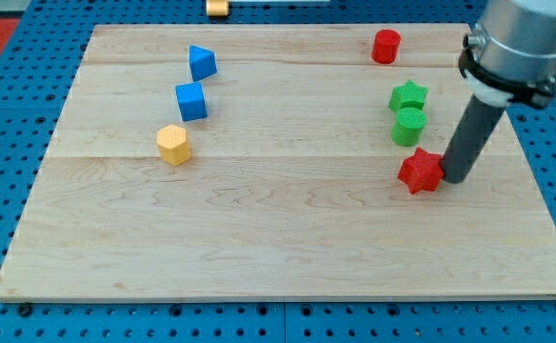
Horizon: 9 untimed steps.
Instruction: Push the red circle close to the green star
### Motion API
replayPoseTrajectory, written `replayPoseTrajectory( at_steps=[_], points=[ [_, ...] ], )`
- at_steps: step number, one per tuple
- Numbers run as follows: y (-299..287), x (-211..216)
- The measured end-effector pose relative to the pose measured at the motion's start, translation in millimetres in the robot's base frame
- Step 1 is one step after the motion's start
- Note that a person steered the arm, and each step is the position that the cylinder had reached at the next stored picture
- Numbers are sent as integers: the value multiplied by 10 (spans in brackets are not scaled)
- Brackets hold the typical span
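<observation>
So the red circle (pixel 386 46) is sitting way up near the view's top edge of the wooden board (pixel 259 238), right-of-centre, and nothing's touching it. The green star (pixel 409 95) is below it, a bit toward the view's right, with a clear gap between the 2. Right under the star, touching it or as good as, is a green round block (pixel 408 127).

My tip (pixel 452 179) is nowhere near the circle. It's down by the red star (pixel 421 171), pressed up against that block's right side, below the 2 green ones. It's just a plain dark rod, no jaws, so there's nothing to open or close and it isn't holding anything.

Over on the view's left there are 3 more blocks, well apart from all this: a blue triangle-ish block (pixel 202 62) up top, a blue cube (pixel 191 101) just below it, and a yellow hexagon (pixel 173 145) below that.
</observation>
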<state>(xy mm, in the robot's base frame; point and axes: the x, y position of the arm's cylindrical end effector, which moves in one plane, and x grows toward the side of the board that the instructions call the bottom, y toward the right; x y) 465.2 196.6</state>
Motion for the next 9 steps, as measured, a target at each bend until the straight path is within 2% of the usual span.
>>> replayPoseTrajectory(
  at_steps=[1, 2, 4, 5, 7, 9],
  points=[
    [136, -5],
    [489, -385],
    [606, -2071],
    [204, -2686],
    [-346, -2694],
    [-182, -2251]
  ],
)
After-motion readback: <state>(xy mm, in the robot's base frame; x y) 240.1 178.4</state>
